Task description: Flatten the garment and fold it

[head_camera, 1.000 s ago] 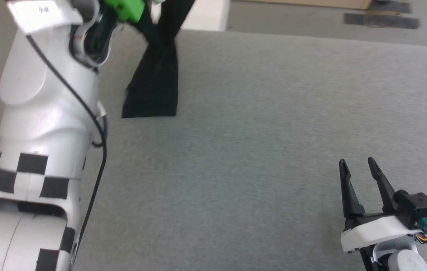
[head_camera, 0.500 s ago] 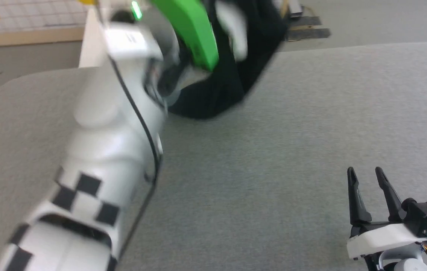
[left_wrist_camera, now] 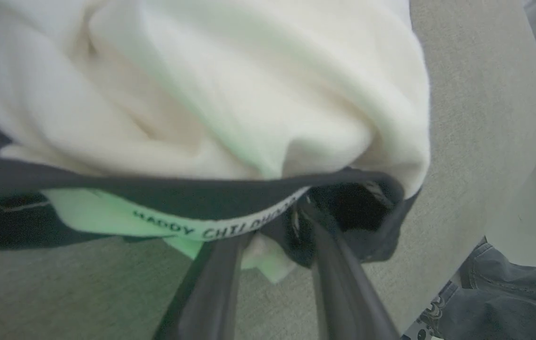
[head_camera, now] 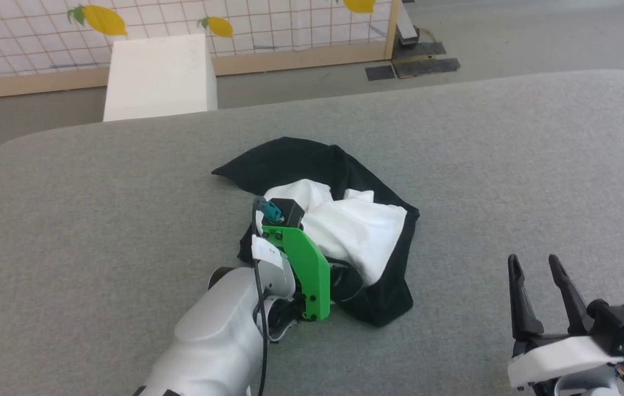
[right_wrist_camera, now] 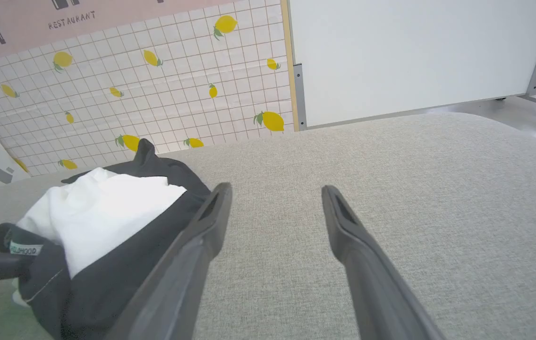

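Loosely heaped garment (head_camera: pixel 355 225) at left tool (left_wrist_camera: pixel 275 221), grip unclear, right tool (head_camera: pixel 533 261) splayed, apart.

table (head_camera: pixel 509 137): grey fabric | box (head_camera: pixel 158 77): white, at table's far edge | wall (right_wrist_camera: pixel 154 80): lemon-print grid | board (right_wrist_camera: pixel 414 52): white, on casters | floor (head_camera: pixel 537 33): grey

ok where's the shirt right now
In the head view the garment lies crumpled mid-table, with the left gripper at its collar. The open right gripper sits apart, to its right.
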You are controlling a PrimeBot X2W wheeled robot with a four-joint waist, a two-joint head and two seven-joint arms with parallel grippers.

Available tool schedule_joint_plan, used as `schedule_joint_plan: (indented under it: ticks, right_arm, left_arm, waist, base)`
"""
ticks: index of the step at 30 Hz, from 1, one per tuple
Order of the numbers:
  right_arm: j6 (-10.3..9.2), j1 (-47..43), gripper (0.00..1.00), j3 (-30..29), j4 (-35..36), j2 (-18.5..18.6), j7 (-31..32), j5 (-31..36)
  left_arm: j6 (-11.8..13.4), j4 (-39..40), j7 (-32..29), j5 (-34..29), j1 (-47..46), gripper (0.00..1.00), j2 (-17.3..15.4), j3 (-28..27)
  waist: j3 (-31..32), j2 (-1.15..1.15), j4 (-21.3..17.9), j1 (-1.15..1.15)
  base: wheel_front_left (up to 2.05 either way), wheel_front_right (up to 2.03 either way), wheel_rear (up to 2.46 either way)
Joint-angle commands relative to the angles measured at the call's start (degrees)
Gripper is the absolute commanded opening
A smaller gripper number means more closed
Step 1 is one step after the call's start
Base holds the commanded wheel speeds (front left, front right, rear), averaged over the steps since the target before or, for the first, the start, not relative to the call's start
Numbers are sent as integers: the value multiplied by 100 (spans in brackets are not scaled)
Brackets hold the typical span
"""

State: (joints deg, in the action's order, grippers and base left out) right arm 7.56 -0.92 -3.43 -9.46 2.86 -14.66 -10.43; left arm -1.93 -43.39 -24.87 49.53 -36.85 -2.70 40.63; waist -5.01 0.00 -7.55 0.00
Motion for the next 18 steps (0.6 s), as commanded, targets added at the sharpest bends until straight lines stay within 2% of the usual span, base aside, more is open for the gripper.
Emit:
schedule_joint_plan:
  ticks: [1, 8, 13, 18]
  right_arm:
    - [-8, -92, 100, -2, -13, 1, -33, -32]
    - [-8, -245, 100, -43, -47, 1, -33, -38]
    - [-8, -334, 100, -63, -74, 1, -33, -32]
    - [-8, -373, 100, -111, -53, 1, -34, -28]
  left_arm:
    - [57, 111, 62, 75, 66, 100, -19, -44]
    - [131, 1075, 588, 993, 185, 100, -109, -1126]
    - [365, 1791, 911, 1160, 382, 100, -521, -1673]
    - [668, 2446, 1549, 890, 836, 100, -1082, -2086]
  waist:
    - [78, 0, 93, 0]
    - [370, 0, 349, 0]
    - [576, 0, 528, 0]
    - [686, 0, 657, 0]
  base:
    - [0, 0, 0]
    - [0, 0, 0]
    - [0, 0, 0]
    - [0, 0, 0]
